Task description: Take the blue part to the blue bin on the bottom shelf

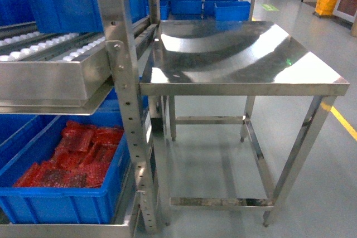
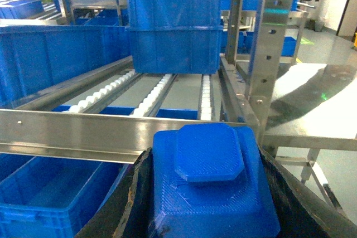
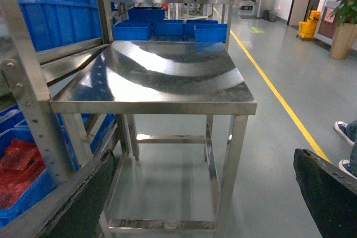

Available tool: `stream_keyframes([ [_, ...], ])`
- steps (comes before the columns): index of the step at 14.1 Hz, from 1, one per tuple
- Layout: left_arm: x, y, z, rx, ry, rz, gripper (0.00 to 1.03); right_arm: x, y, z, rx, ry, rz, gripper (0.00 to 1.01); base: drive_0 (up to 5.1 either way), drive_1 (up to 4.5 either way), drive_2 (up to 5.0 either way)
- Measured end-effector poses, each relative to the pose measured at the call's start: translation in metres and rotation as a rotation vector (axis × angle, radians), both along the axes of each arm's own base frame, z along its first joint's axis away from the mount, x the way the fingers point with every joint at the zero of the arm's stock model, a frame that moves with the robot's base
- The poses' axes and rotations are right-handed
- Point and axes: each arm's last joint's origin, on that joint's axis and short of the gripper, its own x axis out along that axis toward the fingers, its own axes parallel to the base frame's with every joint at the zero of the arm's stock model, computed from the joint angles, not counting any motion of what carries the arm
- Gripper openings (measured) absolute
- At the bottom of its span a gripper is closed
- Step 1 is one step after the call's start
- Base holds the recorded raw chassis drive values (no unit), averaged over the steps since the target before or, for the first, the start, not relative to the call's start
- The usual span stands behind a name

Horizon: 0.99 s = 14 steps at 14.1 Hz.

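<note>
The blue part point(image 2: 209, 188), a ridged block with a raised octagonal top, fills the bottom of the left wrist view. My left gripper point(image 2: 205, 151) is shut on it, with a black finger on each side. It hangs just in front of a steel shelf rail point(image 2: 83, 132). Below that rail at the lower left sits an empty blue bin point(image 2: 44, 193). In the head view the bottom shelf point(image 1: 67, 230) carries a blue bin point(image 1: 67, 204) filled with red parts point(image 1: 72, 160). My right gripper point(image 3: 206, 204) is open and empty, and neither gripper shows in the head view.
A steel table point(image 1: 245, 85) stands right of the rack upright point(image 1: 131, 110). The roller shelf point(image 2: 150, 90) above holds stacked blue bins point(image 2: 173, 26). A yellow floor line point(image 3: 279, 98) and a person's shoe point(image 3: 345, 132) lie at the right.
</note>
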Motion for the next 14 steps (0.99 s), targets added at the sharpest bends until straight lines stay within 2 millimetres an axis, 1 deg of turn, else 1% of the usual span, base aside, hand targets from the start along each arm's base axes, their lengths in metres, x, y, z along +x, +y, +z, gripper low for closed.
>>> stream_keyframes([
  [14, -0.0001, 0.0, -0.0001, 0.0, 0.001, 0.0, 0.44, 0.0, 0.0, -0.0004, 0.0, 0.004, 0.0, 0.98, -5.0, 2.41, 2.4],
])
